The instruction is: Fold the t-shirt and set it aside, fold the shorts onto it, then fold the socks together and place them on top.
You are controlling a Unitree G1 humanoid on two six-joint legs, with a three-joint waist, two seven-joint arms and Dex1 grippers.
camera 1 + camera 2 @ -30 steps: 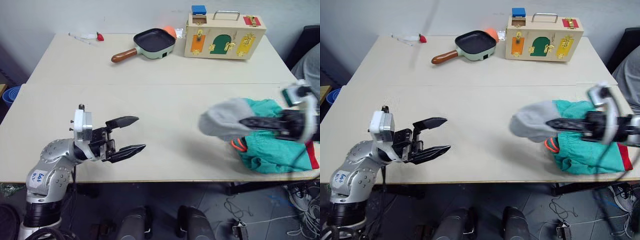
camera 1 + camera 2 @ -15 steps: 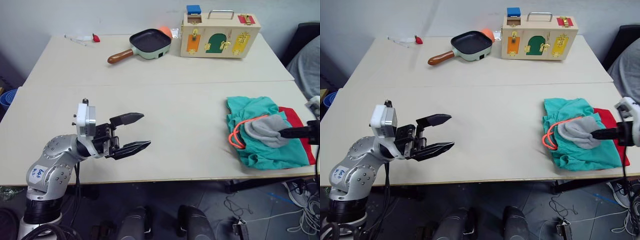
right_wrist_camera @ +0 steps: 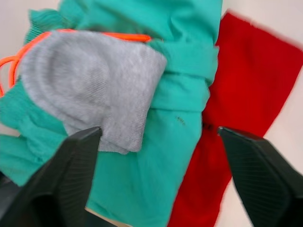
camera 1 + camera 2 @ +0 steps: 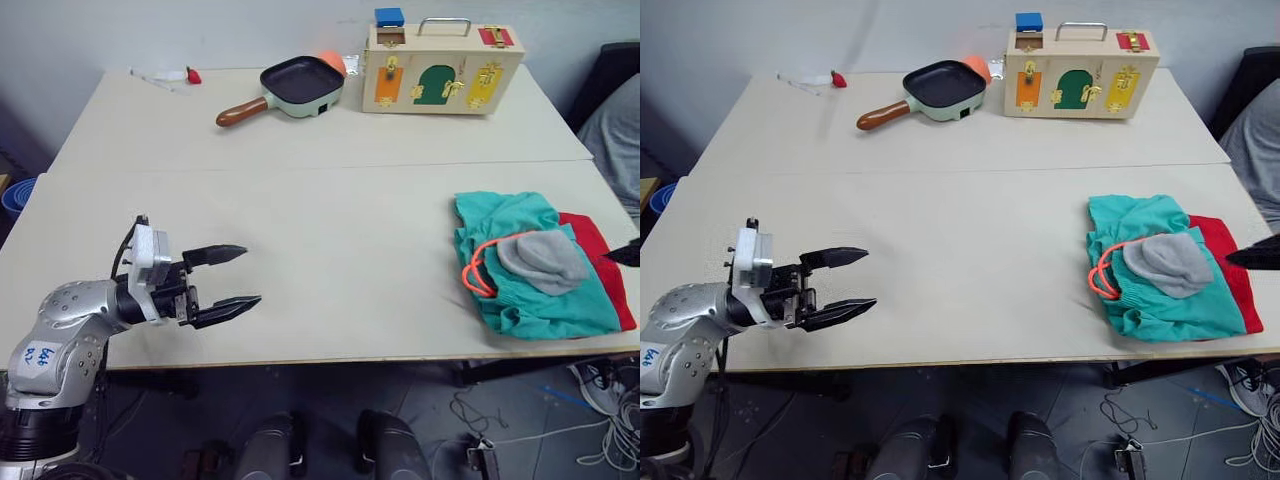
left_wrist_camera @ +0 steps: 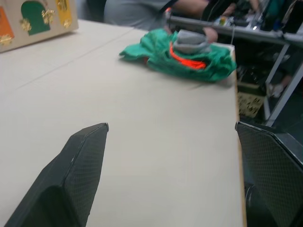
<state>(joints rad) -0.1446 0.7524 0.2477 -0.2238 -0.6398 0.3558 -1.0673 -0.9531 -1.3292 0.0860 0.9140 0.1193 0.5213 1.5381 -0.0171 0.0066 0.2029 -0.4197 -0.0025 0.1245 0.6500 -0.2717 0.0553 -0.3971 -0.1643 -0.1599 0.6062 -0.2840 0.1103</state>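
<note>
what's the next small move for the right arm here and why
Probably pull the right gripper clear and rest. The socks already lie on the shorts, which cover the t-shirt, and its fingers are open, off the pile.

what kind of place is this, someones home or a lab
Most likely a robotics lab or test room, not a home: plain tables pushed together, a wooden latch-board box and toy frying pan as practice props, and loose cables on the floor.
</note>
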